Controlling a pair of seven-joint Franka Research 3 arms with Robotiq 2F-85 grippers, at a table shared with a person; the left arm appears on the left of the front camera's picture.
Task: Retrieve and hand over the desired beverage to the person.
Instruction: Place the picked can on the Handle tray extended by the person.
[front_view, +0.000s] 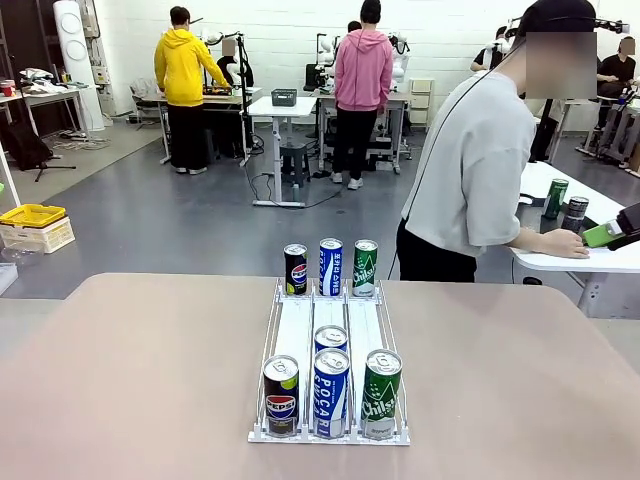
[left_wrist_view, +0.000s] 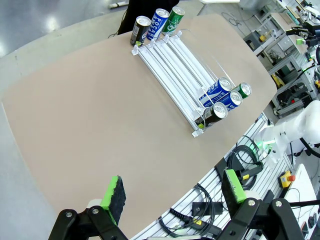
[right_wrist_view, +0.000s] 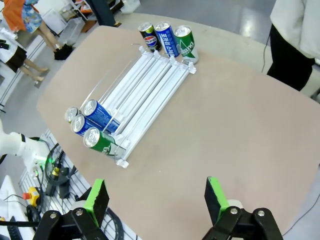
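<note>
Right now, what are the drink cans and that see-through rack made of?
The cans, such as the blue Pocari Sweat can, look like thin metal, probably aluminium: shiny silver tops with pull tabs and glossy printed sides. The rack looks like clear hard plastic with white rails, since the tabletop shows through its walls.

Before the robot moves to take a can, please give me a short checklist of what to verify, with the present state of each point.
1. Left gripper open and holding nothing: ok.
2. Right gripper open and holding nothing: ok.
3. Cans upright in the rack: a Pepsi can, a Pocari can and a Chilsung can stand at the near end: ok.
4. Which beverage is desired: cannot tell; nothing in the pictures shows a choice.
5. The person ready to receive: not ok; turned to a side table, no hand held toward the rack.
6. Tabletop around the rack free of obstacles: ok.
</note>
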